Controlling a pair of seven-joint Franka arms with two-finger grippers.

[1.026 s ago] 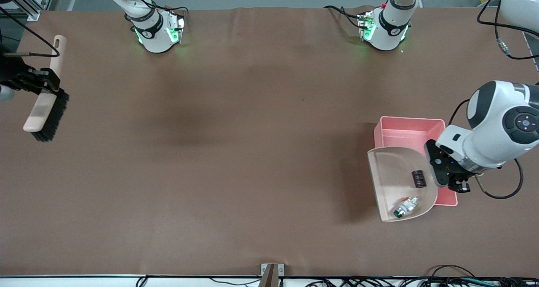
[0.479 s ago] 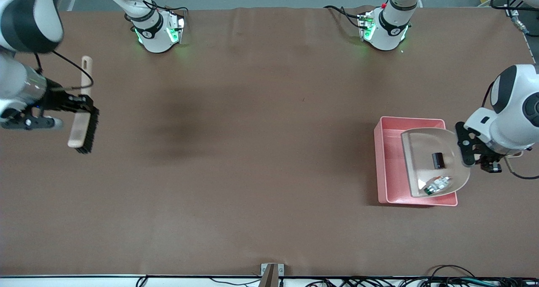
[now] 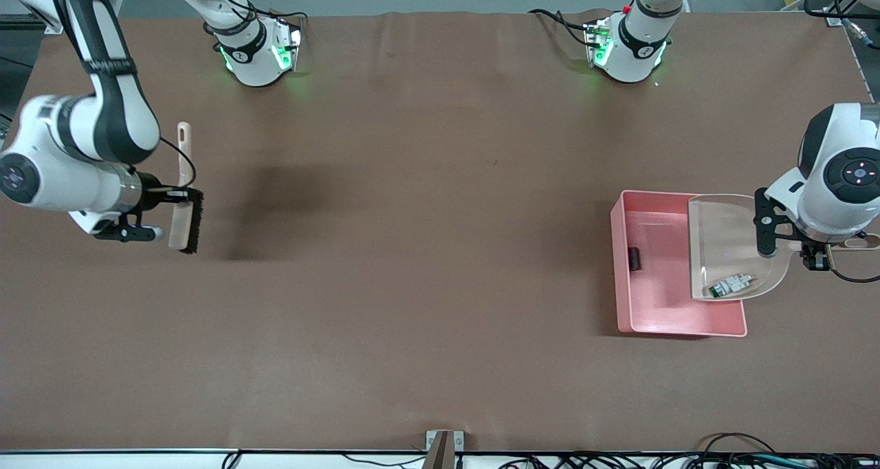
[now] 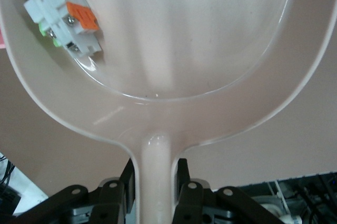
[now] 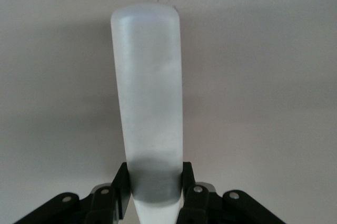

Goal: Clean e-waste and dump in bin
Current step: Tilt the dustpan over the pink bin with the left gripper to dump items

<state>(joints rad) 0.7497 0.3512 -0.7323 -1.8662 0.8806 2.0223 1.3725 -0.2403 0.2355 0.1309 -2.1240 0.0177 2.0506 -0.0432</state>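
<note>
Wide bare brown table (image 3: pixel 426 249) across the middle of the frame, pink bin (image 3: pixel 650 321) at right partly roofed by the raised dustpan (image 3: pixel 732 249), only its inner half reachable from above, brush (image 3: pixel 184 197) hanging at left edge.

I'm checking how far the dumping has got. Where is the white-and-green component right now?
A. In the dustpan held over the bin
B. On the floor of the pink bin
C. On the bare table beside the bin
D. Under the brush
A: the white-and-green component lies in the dustpan that the left gripper holds over the pink bin; only the dark cylinder is on the bin's floor.
</note>
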